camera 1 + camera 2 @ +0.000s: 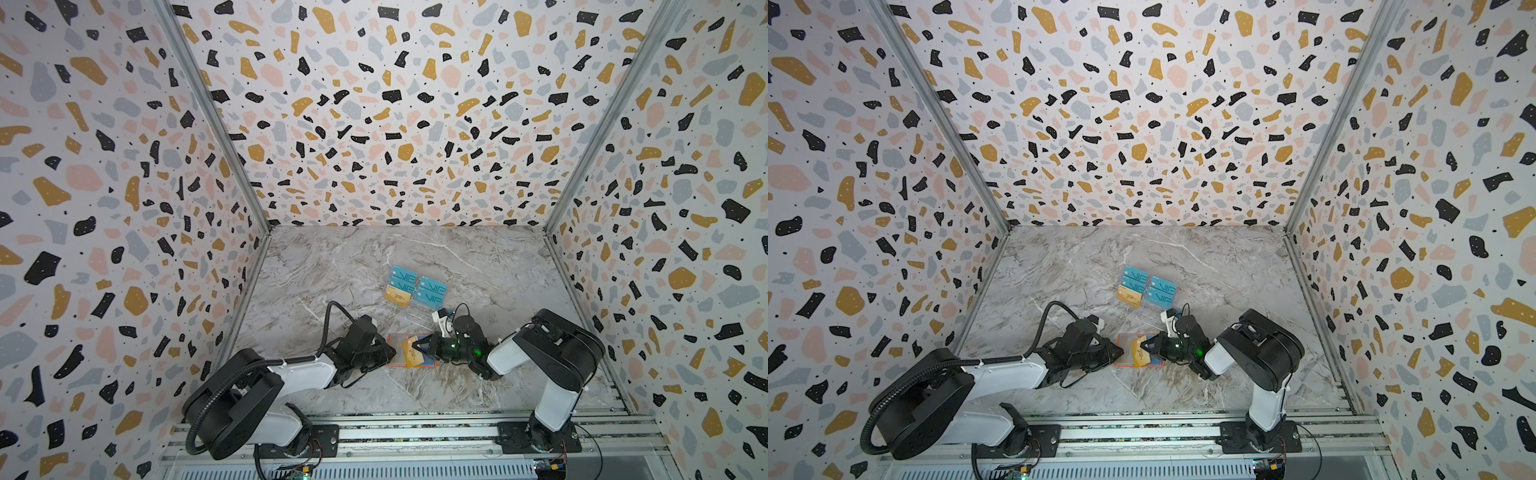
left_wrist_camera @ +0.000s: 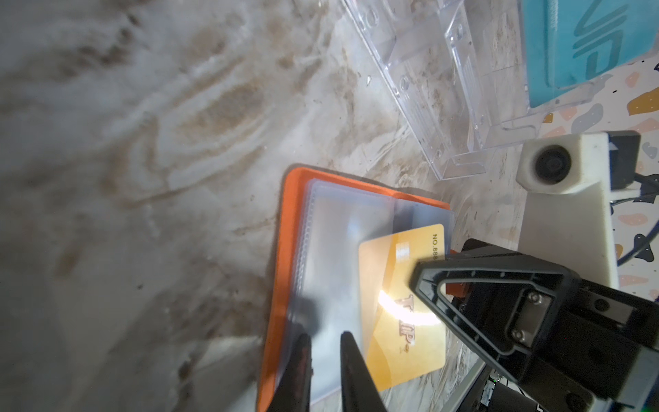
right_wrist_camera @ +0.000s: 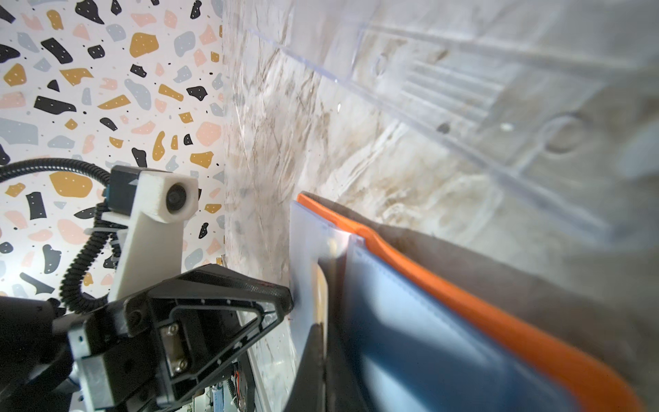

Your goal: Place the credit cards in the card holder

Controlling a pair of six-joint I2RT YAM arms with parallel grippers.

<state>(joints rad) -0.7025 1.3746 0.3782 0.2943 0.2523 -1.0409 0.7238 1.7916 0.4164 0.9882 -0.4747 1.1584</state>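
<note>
The orange card holder (image 1: 395, 341) (image 1: 1126, 338) lies open on the marble in both top views, its bluish sleeves (image 2: 335, 249) facing up. My right gripper (image 1: 419, 344) (image 3: 322, 328) is shut on a gold credit card (image 2: 403, 321) (image 1: 411, 353), and the card's far edge sits under a translucent sleeve. My left gripper (image 1: 390, 353) (image 2: 326, 339) is at the holder's left side. Its jaws are part open, a narrow gap apart, over the sleeve pages, and one lifted sleeve (image 3: 303, 257) stands off the rest. More teal credit cards (image 1: 405, 274) and a gold one (image 1: 397, 296) rest on the stand behind.
A clear acrylic tiered stand (image 1: 417, 318) (image 2: 445, 89) stands just behind the holder, close to my right wrist camera (image 2: 549, 164). Terrazzo-patterned walls close the marble table (image 1: 332, 270) in on three sides. A metal rail (image 1: 415, 432) runs along the front.
</note>
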